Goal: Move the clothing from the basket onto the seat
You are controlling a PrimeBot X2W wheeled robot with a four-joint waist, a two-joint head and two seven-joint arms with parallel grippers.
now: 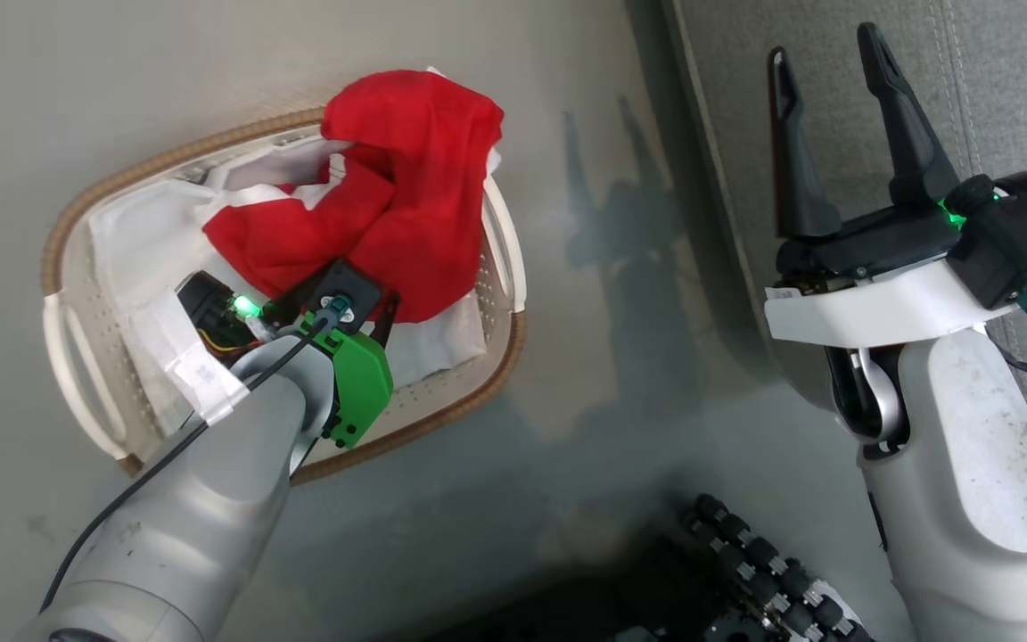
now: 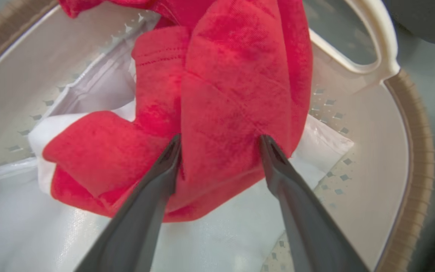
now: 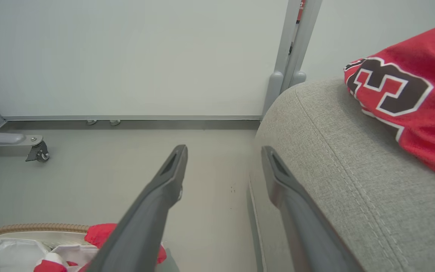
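Observation:
The basket (image 1: 63, 232) stands on the floor at the left, holding a red garment (image 1: 406, 178) with white parts heaped on a white sheet (image 1: 148, 241). My left gripper (image 2: 221, 139) reaches down into the basket (image 2: 372, 132); it is open, both tips pressed against the red garment (image 2: 232, 83), and a fold bulges between them. Over the edge of the grey sofa (image 1: 995, 89), my right gripper (image 1: 824, 43) is open and holds nothing. In the right wrist view, the red jersey (image 3: 410, 98) with black-and-white numerals lies on the sofa (image 3: 334, 151), right of that gripper (image 3: 224, 148).
My base with its black rollers (image 1: 763, 580) shows at the bottom edge. A strip of grey floor (image 1: 612, 357) separates basket and sofa. Beyond stand a pale wall, a metal post (image 3: 293, 56) by the sofa's corner, and a castor foot (image 3: 36, 151) at far left.

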